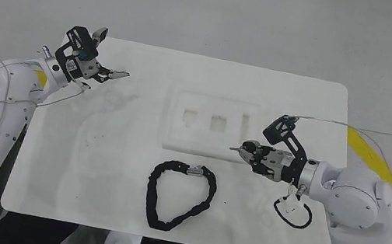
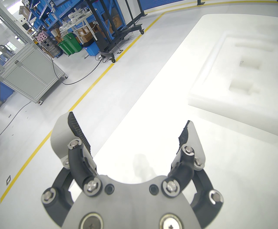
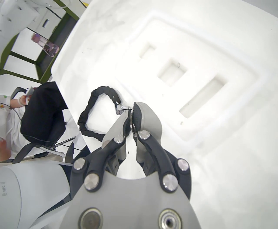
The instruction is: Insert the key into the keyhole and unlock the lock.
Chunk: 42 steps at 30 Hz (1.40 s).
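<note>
Right wrist view: right jaws pinch key (image 3: 131, 118), near lock (image 3: 118, 112); left jaws gape wide.

The tray (image 1: 211, 148) sits mid-table (image 1: 90, 182); the chain lock (image 1: 153, 192) lies before it by the near edge (lock body toward the tray). The right gripper (image 1: 243, 150), with the key (image 1: 233, 149), is at the tray's near right corner.

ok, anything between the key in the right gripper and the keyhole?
Nothing visible. The right gripper, shut on the key, hangs above the tray's near right corner, short of the keyhole of the chain lock. The foam tray lies below that path, not across it.
</note>
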Available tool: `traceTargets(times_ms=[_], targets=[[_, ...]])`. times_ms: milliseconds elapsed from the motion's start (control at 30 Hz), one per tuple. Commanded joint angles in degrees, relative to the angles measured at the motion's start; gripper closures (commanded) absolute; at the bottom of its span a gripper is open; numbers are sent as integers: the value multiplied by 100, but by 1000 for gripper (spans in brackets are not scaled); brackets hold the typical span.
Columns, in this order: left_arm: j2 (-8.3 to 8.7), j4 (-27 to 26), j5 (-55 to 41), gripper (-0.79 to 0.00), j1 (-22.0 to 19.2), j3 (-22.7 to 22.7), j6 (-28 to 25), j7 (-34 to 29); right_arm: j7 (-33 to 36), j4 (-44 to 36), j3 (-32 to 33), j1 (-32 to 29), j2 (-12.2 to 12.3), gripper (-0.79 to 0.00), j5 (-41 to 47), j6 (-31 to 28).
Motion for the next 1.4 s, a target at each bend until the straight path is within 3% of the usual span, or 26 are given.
traceTargets(times_ms=[0, 300, 600, 967, 1100, 1367], targets=[[0, 0, 0, -785, 0, 0, 0, 0, -8, 120, 160, -113, 32, 0, 106, -261], [0, 0, 0, -785, 0, 0, 0, 0, -168, 182, 750, -629, 152, 0, 872, -1086], [0, 0, 0, -785, 0, 0, 0, 0, -176, 191, 1304, -943, 267, 0, 1063, -1360], [0, 0, 0, -785, 0, 0, 0, 0, -176, 191, 1304, -943, 267, 0, 1063, -1360], [-4, -397, -22, -785, 137, 57, -60, -58, -176, 191, 1304, -943, 267, 0, 1063, -1360], [17, -1275, 110, -785, 453, 314, -782, 88, -176, 191, 1304, -943, 267, 0, 1063, -1360]])
